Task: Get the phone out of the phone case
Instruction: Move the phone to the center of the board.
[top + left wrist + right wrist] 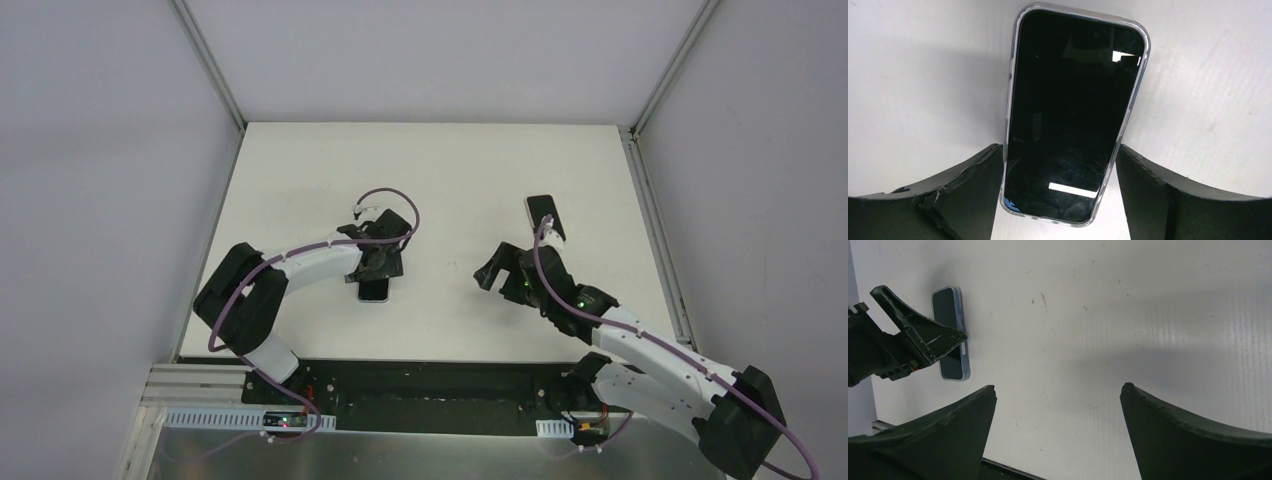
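The black-screened smartphone (1073, 115) lay face up on the white table (1158, 310), fully seated in its clear, soft plastic case (1011, 100). The left gripper (1058, 152) stood over the phone's near end, one dark finger close beside each long edge of the case; whether they pressed it or merely flanked it could not be told. The right gripper (1058, 390) hung well to the right of the phone, jaws spread wide and empty. The step in hand looked like letting go of the cased phone. The next move probably called for a firm hold on the case, with the right gripper brought in to peel a corner of the rim off.
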